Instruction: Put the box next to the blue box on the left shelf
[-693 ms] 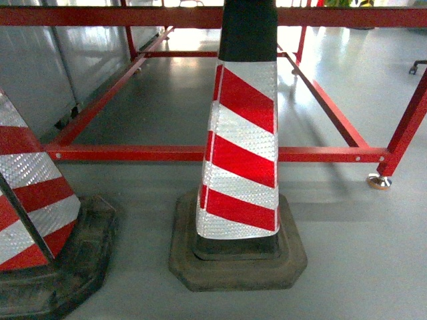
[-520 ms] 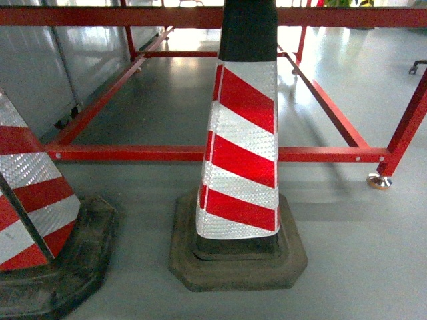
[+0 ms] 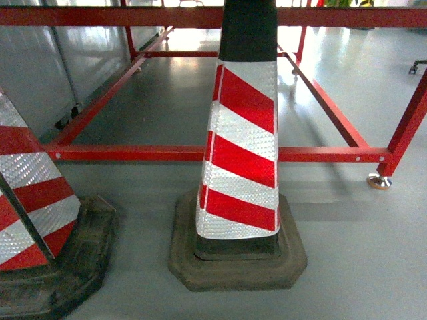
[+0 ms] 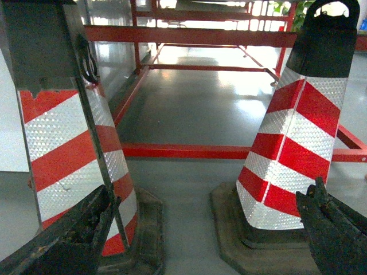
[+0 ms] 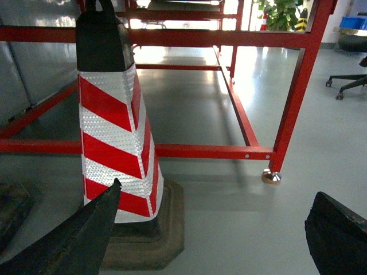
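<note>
The box and the left shelf are out of view in every frame. My left gripper (image 4: 203,229) is open and empty, high above the grey floor; its dark fingers (image 4: 74,235) frame the gap between two traffic cones. The right gripper (image 5: 212,229) is also open and holds nothing, with one finger in front of a cone's base and the other at the right edge. Neither gripper appears in the head view.
A red-and-white striped cone (image 3: 243,147) on a black base stands straight ahead, with a second cone (image 3: 30,193) at the left. Behind them runs a red tubular frame (image 3: 167,153) with a metal foot (image 5: 270,176). An office chair (image 5: 347,86) stands far right.
</note>
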`<state>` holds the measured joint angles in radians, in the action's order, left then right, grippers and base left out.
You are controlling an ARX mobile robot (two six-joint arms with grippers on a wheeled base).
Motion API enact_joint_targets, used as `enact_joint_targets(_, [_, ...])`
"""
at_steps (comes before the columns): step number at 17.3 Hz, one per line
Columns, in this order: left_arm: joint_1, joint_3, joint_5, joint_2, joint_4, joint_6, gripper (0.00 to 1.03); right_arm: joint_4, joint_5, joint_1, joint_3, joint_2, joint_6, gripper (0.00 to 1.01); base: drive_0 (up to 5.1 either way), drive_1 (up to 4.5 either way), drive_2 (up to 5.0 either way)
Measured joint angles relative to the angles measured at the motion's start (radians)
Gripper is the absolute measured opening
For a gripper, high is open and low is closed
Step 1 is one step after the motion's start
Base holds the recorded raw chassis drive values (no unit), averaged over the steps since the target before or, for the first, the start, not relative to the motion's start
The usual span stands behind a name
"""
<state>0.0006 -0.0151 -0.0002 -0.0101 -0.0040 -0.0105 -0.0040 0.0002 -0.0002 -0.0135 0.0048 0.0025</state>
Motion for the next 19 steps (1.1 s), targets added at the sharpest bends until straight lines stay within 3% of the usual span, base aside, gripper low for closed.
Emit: enact_joint_targets(19, [0.0, 0.0, 0.002, 0.0, -0.001, 0.01, 0.98, 0.0, 0.0, 0.0, 0.0, 0.0, 0.0, 0.98, 0.0, 0.0, 0.0])
